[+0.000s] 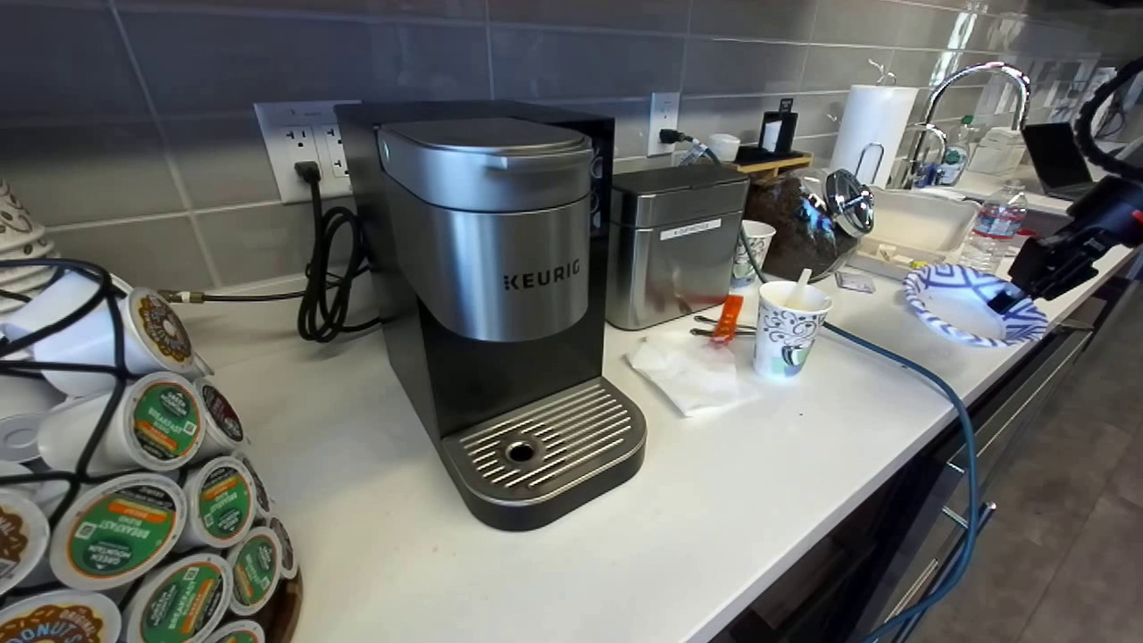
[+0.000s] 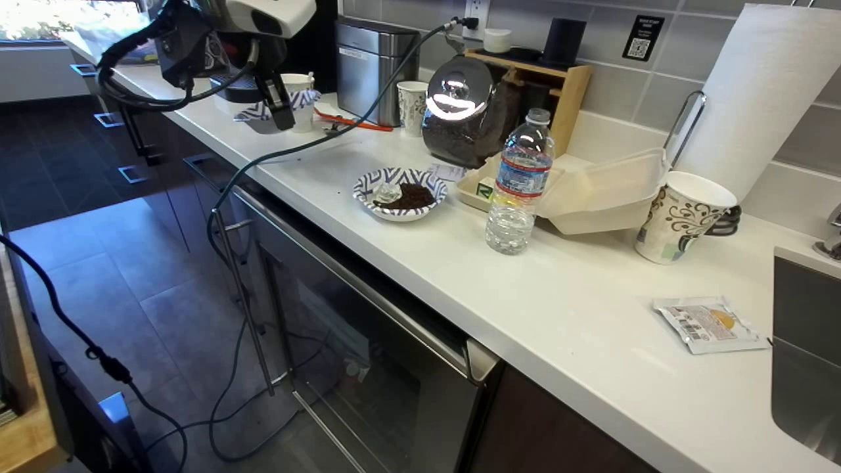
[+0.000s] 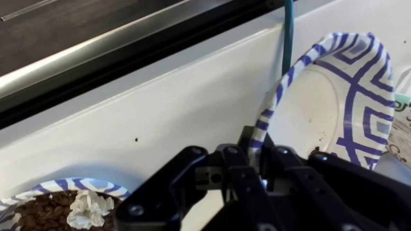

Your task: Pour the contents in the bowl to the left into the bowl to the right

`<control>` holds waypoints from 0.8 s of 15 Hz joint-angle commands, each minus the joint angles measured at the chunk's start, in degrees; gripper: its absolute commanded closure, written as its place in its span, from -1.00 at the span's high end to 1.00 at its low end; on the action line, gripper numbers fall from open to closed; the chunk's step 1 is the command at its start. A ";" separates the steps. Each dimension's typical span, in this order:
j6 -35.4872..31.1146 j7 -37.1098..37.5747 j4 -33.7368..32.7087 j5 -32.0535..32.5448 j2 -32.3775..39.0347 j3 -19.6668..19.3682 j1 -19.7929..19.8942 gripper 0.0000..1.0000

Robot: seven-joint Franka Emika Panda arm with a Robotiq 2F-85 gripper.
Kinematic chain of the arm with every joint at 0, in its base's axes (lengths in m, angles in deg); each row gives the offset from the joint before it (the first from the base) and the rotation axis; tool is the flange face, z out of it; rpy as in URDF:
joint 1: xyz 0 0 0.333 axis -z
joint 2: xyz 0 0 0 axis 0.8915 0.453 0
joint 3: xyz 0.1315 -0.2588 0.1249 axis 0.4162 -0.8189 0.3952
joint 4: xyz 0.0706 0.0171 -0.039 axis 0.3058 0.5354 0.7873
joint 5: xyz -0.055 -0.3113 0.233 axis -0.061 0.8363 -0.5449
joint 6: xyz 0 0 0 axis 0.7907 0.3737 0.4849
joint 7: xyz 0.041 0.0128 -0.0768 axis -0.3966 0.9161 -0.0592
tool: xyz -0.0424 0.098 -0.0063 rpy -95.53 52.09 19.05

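My gripper (image 3: 257, 141) is shut on the rim of a white and blue patterned paper bowl (image 3: 321, 96). This held bowl looks tilted and hangs above the counter; a few dark crumbs show inside. It also shows at the gripper (image 1: 1005, 301) in an exterior view (image 1: 955, 299), and is partly hidden behind the gripper (image 2: 282, 118) in an exterior view (image 2: 303, 98). A second matching bowl (image 2: 368, 192) stands on the counter, holding dark brown beans (image 2: 415, 196) and a crumpled pale wad (image 2: 387, 193). Its rim (image 3: 64, 184) is at the lower left of the wrist view.
A water bottle (image 2: 522, 174) and an open takeout container (image 2: 601, 197) stand near the second bowl. A blue cable (image 2: 295, 150) crosses the counter. A paper cup (image 1: 790, 335) stands near the held bowl. A coffee machine (image 1: 509, 268) and a glass jar (image 2: 460, 118) are farther along.
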 commanded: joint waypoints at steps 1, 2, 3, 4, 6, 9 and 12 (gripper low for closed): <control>1.57 8.56 0.84 8.86 1.91 1.58 0.02 -0.97; 2.97 9.69 0.90 10.68 2.03 1.79 -0.14 -0.97; 4.07 10.47 0.92 11.66 2.11 2.17 -0.41 -0.97; 6.00 10.64 0.70 11.97 2.06 2.51 -0.73 -0.97; 8.81 10.61 0.27 11.74 2.06 3.26 -1.38 -0.97; 11.05 8.59 -0.92 8.22 2.53 4.09 -2.64 -0.97; 10.82 7.47 -3.22 4.25 4.20 4.81 -4.00 -0.97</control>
